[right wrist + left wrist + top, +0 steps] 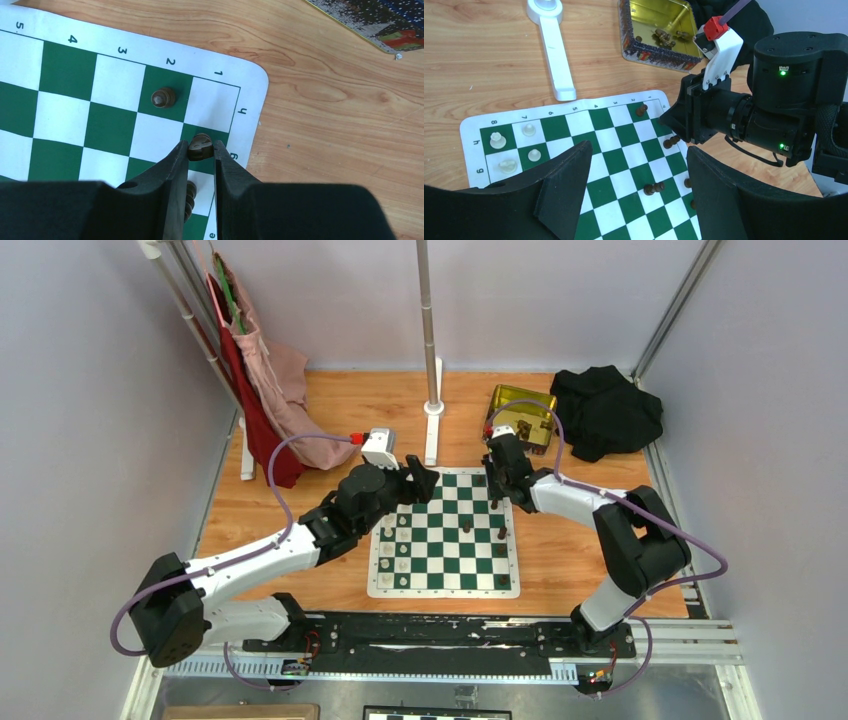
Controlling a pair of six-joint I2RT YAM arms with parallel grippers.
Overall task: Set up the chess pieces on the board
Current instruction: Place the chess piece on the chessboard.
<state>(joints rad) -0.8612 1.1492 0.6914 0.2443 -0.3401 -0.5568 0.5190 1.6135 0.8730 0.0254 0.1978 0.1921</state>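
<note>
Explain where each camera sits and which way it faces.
Top external: fixed above and behind the arm bases, looking down at the board; left arm and right arm show whole.
Left wrist: on the left arm, facing across the board toward the gold tin; open left gripper and right arm show.
Right wrist: looks down at the board's corner; the right gripper is shut on a dark piece.
Shared: both wrist views show the dark figure on h2.

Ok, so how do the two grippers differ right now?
The left gripper has its fingers spread wide and holds nothing; the right gripper is shut on a dark chess piece. The left gripper is over the board's far left part, the right gripper over its far right corner. Both are above the board.
</note>
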